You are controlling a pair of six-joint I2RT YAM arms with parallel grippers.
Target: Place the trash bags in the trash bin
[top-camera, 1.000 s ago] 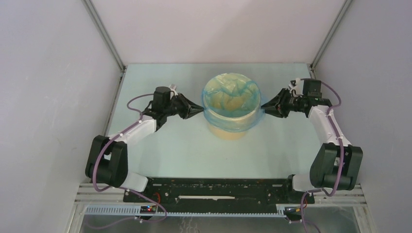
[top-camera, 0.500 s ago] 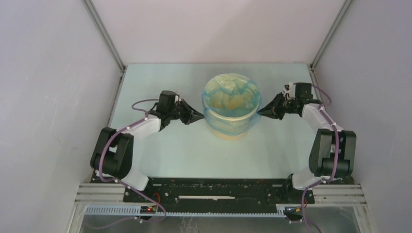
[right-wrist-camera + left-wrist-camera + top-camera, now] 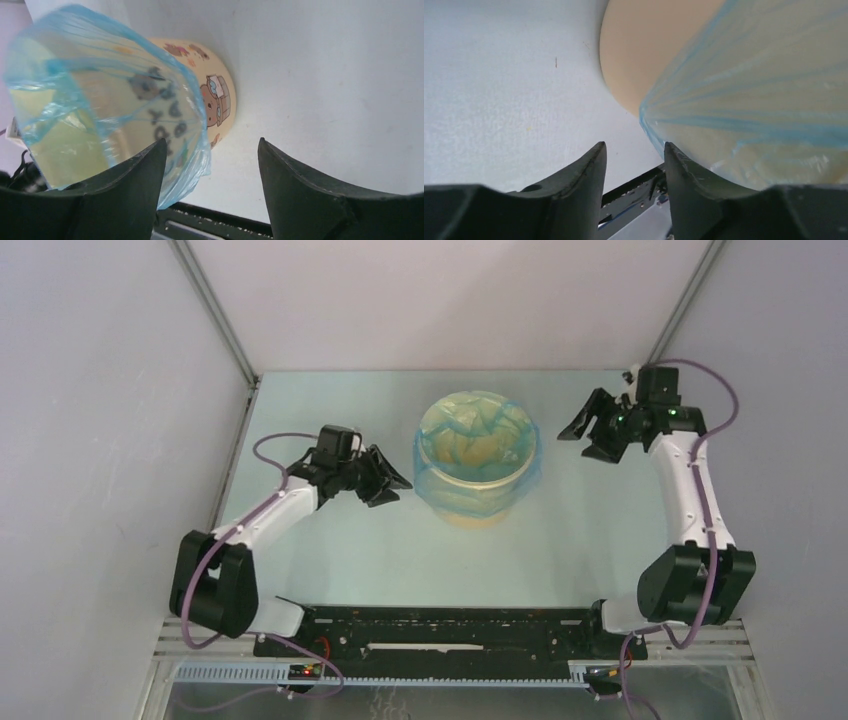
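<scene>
The pale yellow trash bin (image 3: pixel 478 506) stands mid-table. The light-blue trash bag (image 3: pixel 480 430) lines it, its edge folded down over the rim and upper wall. My left gripper (image 3: pixel 398 483) is open and empty just left of the bin. In the left wrist view the gripper (image 3: pixel 634 152) sits beside the bag (image 3: pixel 754 100) and the bare bin wall (image 3: pixel 644 45), not holding either. My right gripper (image 3: pixel 583 437) is open and empty, raised to the right of the bin. The right wrist view shows the gripper (image 3: pixel 211 150), the bag (image 3: pixel 100 95) and the printed bin (image 3: pixel 212 95).
Grey enclosure walls with metal corner posts (image 3: pixel 215 315) bound the table on three sides. The black base rail (image 3: pixel 450 625) runs along the near edge, and it also shows in the right wrist view (image 3: pixel 220 225).
Both grippers have let go of the bag edge and opened. The left has backed off slightly to the left. The right has lifted and pulled away to the right and back.
</scene>
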